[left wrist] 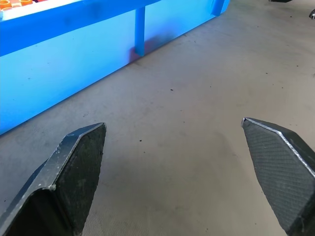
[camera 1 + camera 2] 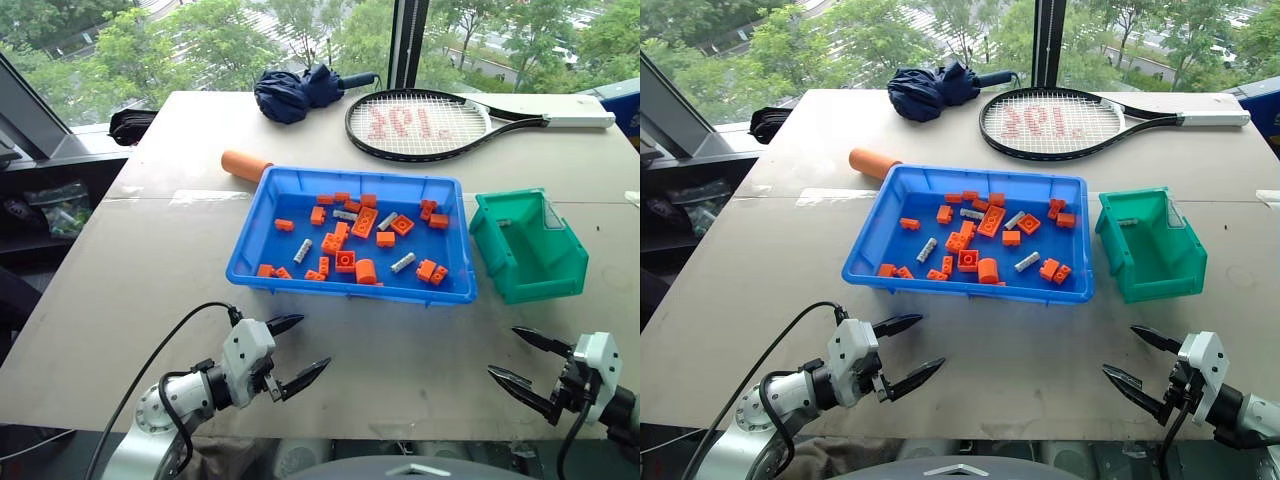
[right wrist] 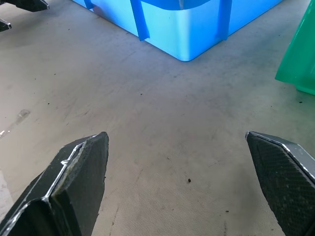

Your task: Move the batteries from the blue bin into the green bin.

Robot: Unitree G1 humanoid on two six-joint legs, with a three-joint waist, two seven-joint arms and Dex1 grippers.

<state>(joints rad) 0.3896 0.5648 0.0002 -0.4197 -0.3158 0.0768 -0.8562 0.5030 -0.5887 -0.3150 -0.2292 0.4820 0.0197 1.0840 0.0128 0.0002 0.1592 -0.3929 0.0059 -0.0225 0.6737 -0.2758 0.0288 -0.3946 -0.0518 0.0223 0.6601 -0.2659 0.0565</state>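
Both grippers wide open, empty.
Your left gripper [image 2: 293,352] and right gripper [image 2: 522,358] sit on bare table [image 2: 400,340] short of blue bin [image 2: 350,288] rim.

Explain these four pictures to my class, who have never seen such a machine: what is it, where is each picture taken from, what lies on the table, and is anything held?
It is a two-armed robot. Two pictures come from cameras on its head, looking down over a table; the other two look along each arm's black fingers from the wrist. The left gripper and right gripper are both open and hold nothing. On the table sit a blue bin of orange bricks and small grey batteries, and a green bin beside it. Behind lie an orange cylinder, a tennis racket and a folded umbrella.
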